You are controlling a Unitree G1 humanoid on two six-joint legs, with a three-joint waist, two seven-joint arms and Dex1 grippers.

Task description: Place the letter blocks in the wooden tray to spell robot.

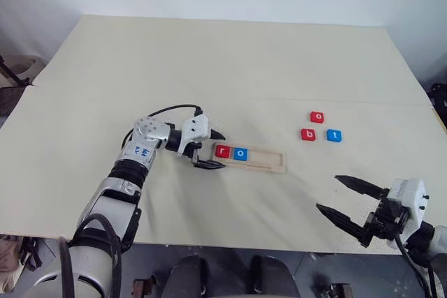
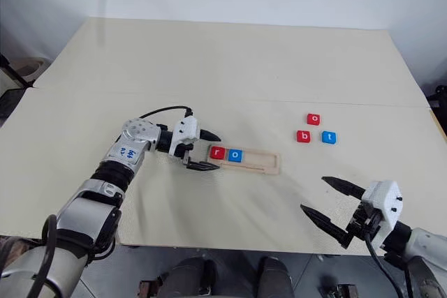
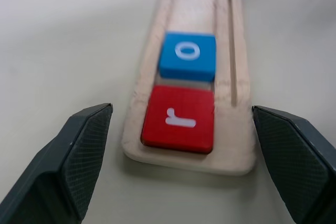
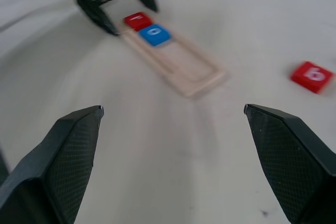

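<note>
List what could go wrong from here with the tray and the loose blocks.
1. The open left end effector straddles the end of the long pale-wood tray; a sideways nudge could skew it and unseat the red square r block and blue square o block.
2. The red b block, blue t block and red o block lie close together; picking b may knock its neighbours.

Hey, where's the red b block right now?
In the left eye view the red b block lies loose on the table's right side, beside the blue t block and just below the red o block, right of the wooden tray.
</note>
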